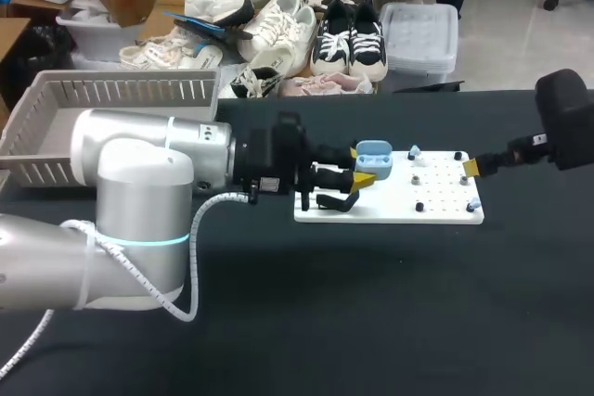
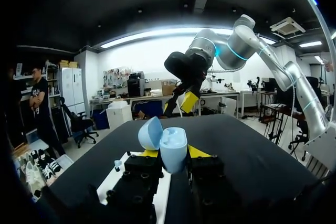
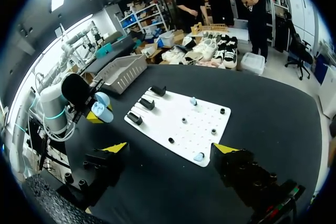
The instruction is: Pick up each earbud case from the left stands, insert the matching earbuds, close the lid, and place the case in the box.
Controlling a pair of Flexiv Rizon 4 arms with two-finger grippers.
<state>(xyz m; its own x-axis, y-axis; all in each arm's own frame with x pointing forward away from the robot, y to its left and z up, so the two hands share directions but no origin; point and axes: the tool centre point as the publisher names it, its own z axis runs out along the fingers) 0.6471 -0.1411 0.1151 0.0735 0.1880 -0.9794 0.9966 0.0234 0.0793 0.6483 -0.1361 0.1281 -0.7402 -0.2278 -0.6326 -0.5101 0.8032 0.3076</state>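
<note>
**Holding the blue earbud case (image 2: pixel 172 148) open over the board**

Watching from beside the rig. The left fingers (image 2: pixel 198 151) are pinched onto the case's lower shell from both sides. The lid (image 2: pixel 150 132) is flipped back, and the case hangs in the air just above the stand end of the white board (image 1: pixel 390 212) on the desk (image 1: pixel 371 303). The right fingers (image 3: pixel 116 147) are spread wide with nothing in them. They hover at the board's far end, close to one tiny blue earbud (image 3: pixel 198 157); another earbud (image 3: pixel 193 100) sits further up the board.

My take on handling: the case looks like smooth, rounded hard plastic and very light, so weight isn't the issue, slip is. Those curved sides could squirt out of a pinch, or twist when an earbud gets pushed in. The best hold is low on the body, leaving the opening and hinge free. The hinge seems the weak bit, so I wouldn't shove the lid sideways. The earbuds look tiny and slick and want a narrow, gentle pinch. The grey box (image 1: pixel 111 90) waits off to the left.
</note>
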